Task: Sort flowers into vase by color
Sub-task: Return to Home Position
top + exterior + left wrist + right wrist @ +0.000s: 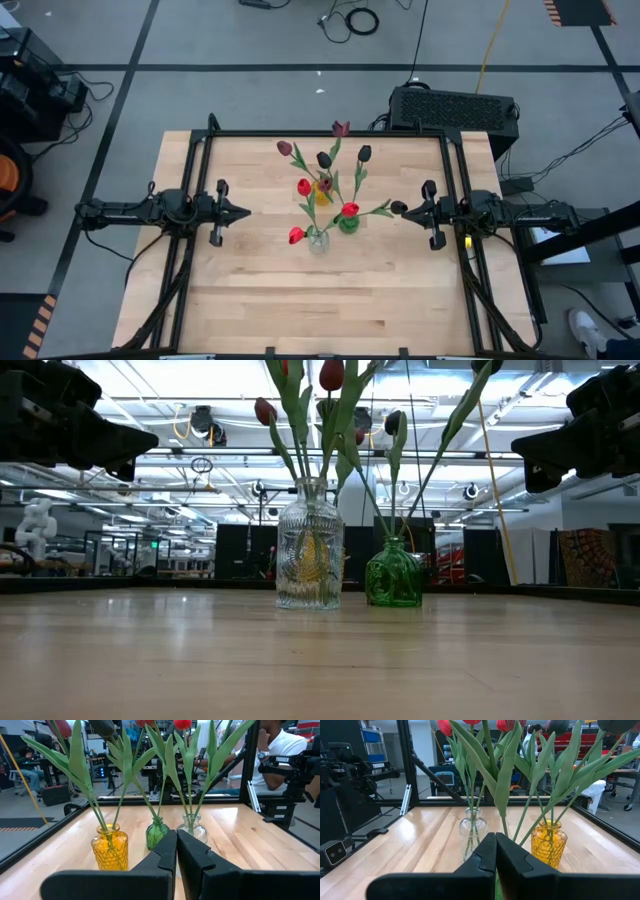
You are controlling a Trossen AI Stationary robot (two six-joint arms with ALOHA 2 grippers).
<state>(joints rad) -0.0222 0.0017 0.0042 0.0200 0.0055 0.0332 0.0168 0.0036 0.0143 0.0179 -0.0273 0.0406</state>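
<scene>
Three small vases stand together at the table's middle: a clear glass vase [318, 240], a green vase [348, 223] and a yellow vase [322, 188]. Each holds tulip flowers by their green stems. Red heads [304, 187] show toward the near side, maroon heads [285, 148] and near-black heads [364, 153] toward the far side. My left gripper [243, 211] is level and shut, to the left of the vases and pointing at them. My right gripper [398, 209] is level and shut on their right. Neither touches anything.
Black frame rails [190, 190] run along the table's left, right and far sides. A black box [455, 108] sits behind the far edge. Bare wood lies in front of the vases. People [280, 750] are in the room beyond the table.
</scene>
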